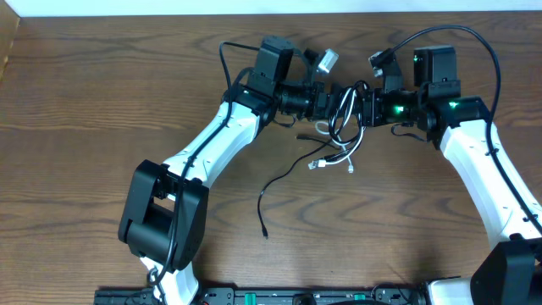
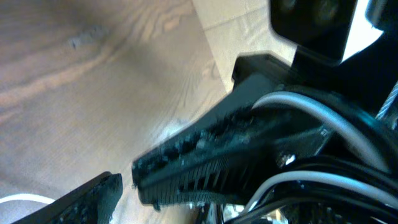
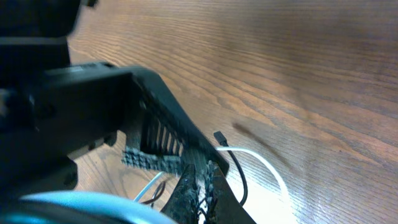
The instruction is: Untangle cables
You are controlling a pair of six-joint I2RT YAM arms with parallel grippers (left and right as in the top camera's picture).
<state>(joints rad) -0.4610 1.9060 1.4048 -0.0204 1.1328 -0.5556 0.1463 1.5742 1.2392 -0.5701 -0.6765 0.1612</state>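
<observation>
1. Between the two gripper tips, at the far middle of the brown wood-grain desk, hang the cables: several thin black and white cords, looped together, each with small end plugs.
2. The right gripper is closed. In its wrist view the closed right gripper has a white cord and a black cord end coming out just beside its tips, so it appears to be pinching the tangle. Which strand sits between the pads cannot be made out.
3. The left gripper points straight at the right one, tip near tip. In its wrist view the left gripper stands open, with bare desk showing between the jaws. Pale and dark strands lie against the root of one finger, not between the pads.
4. The relation that matters is that the knot sits directly ahead of the open left gripper, held up on its far side by the right gripper.
5. From the knot the loose ends fall away below both grippers towards the robot's base. The white plugs hang in the air just under the tips. One black tail runs farthest, slanting off between the arms.
6. Judgement: the left arm is nearer the free tails. Its next grasp likely needs a single strand just ahead of its tips, then a pull away from the right gripper along the line between the two.
</observation>
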